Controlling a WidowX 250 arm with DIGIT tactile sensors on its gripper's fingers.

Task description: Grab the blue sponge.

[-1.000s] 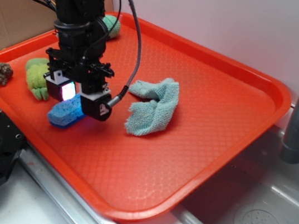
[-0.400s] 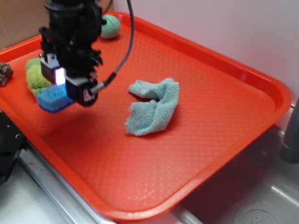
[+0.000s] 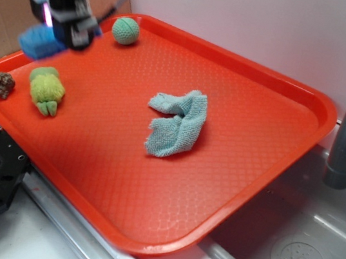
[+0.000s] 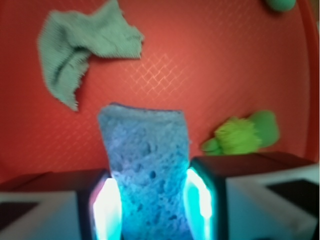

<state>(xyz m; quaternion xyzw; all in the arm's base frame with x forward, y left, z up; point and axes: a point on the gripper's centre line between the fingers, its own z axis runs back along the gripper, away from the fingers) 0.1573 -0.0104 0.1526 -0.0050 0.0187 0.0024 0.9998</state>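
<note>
Now blue sponge clamped between gripper fingers; above tray.

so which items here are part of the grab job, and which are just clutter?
Job:
- blue sponge, clamped between the fingers
- end effector, raised above the tray's back-left corner

Clutter:
- teal cloth
- yellow-green scrubber
- green ball
- brown lump
- orange tray they lie on

I count one blue sponge, one teal cloth, one yellow-green scrubber (at nine o'clock), one green ball, one brown lump.
</note>
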